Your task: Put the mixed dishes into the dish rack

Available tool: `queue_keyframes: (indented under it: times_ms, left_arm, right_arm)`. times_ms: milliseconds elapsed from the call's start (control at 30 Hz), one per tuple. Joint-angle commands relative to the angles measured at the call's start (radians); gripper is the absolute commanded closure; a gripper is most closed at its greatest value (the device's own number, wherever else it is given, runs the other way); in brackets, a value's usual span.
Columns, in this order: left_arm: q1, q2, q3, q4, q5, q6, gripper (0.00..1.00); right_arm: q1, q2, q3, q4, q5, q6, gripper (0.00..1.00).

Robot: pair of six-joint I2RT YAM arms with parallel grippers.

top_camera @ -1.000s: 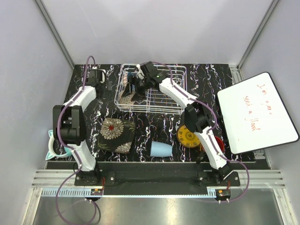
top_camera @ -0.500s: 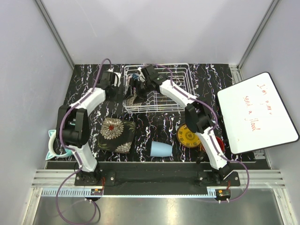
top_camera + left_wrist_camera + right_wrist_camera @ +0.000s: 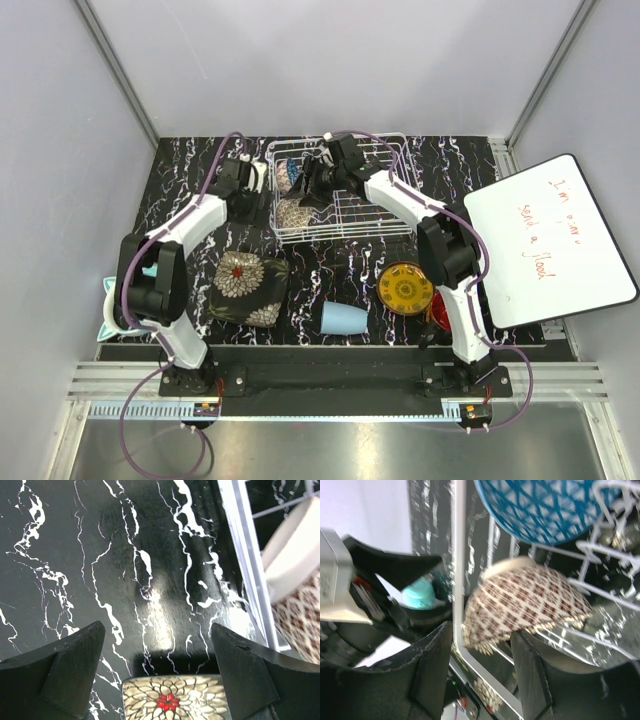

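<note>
Two bowls sit in the dish rack [image 3: 385,195]: the beige patterned bowl [image 3: 525,605] between the right gripper's [image 3: 312,188] blurred, parted fingers, any grip impossible to judge, and the blue patterned bowl [image 3: 540,510] just beyond. The left gripper [image 3: 157,630] gapes empty beside the rack's wall. Behind both grippers lie one black square plate [image 3: 250,287], one light-blue cup [image 3: 344,318], one yellow plate [image 3: 405,288] and one mug [image 3: 438,312], mostly hidden behind the left arm.
</note>
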Motion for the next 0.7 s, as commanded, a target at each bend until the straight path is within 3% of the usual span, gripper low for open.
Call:
queue_keyframes:
  times_ms: [0, 167, 367, 567, 667]
  left_arm:
    - [0.045, -0.127, 0.018, -0.043, 0.068, 0.046, 0.07]
    - [0.151, -0.215, 0.056, -0.144, 0.201, 0.107, 0.01]
    - [0.279, -0.229, 0.065, -0.162, 0.241, 0.161, 0.01]
    - [0.318, -0.215, 0.035, -0.149, 0.255, 0.176, 0.01]
    - [0.339, -0.221, 0.012, -0.134, 0.255, 0.187, 0.01]
  right_arm:
    - [0.006, -0.043, 0.028, 0.102, 0.027, 0.049, 0.42]
    - [0.020, -0.011, 0.042, 0.110, 0.052, 0.098, 0.47]
    - [0.041, 0.004, 0.059, 0.102, 0.070, 0.138, 0.47]
    - [0.080, 0.029, 0.103, 0.030, 0.145, 0.151, 0.50]
    - [0.087, 0.040, 0.114, 0.012, 0.187, 0.187, 0.58]
